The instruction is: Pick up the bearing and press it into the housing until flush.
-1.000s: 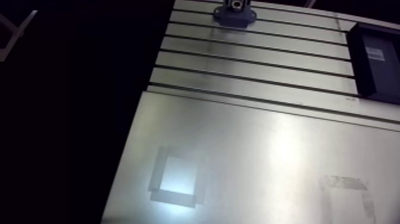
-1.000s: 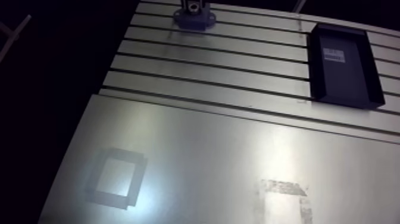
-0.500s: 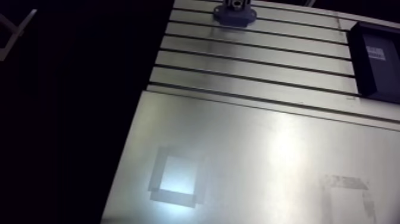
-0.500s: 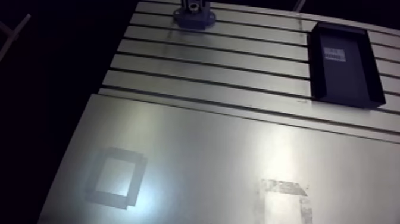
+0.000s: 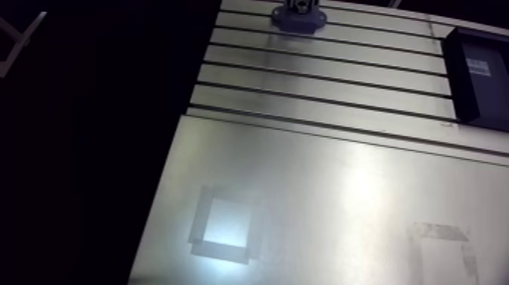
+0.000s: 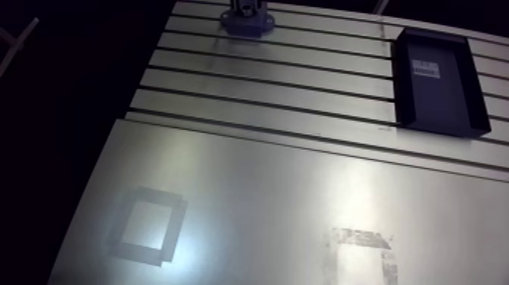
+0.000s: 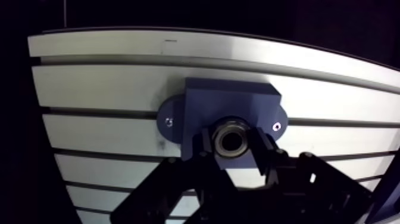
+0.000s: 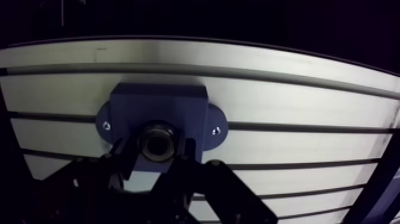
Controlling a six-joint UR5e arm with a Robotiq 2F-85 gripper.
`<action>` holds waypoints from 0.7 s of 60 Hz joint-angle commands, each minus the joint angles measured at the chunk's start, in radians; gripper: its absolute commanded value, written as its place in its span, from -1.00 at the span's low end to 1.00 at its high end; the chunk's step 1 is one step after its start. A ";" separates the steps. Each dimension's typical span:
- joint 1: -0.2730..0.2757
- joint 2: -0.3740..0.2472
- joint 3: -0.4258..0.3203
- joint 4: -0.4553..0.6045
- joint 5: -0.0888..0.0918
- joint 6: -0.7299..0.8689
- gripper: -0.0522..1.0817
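In the wrist view my gripper (image 7: 233,145) is shut on the bearing (image 7: 231,137), a short metal ring with a dark bore. One dark finger (image 7: 205,148) presses on each side of it. Directly beneath it sits the blue housing (image 7: 231,99), a block with two rounded ears, each holding a screw, fixed to the slotted table. How deep the bearing sits in the housing is hidden. In the arm view the housing (image 5: 298,20) lies at the table's far edge, with a metal part just showing above it.
A black rectangular tray (image 6: 439,79) lies on the slotted table (image 6: 303,83) to the right of the housing. Nearer the camera a smooth metal plate (image 6: 265,197) carries two taped square outlines (image 6: 148,227), (image 6: 367,246). Past the table's left edge all is dark.
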 commanded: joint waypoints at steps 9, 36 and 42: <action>0.000 -0.005 0.001 0.000 0.000 0.000 0.21; 0.000 -0.005 0.004 0.000 0.000 0.000 -0.03; 0.000 -0.007 0.009 0.000 0.000 0.000 -0.33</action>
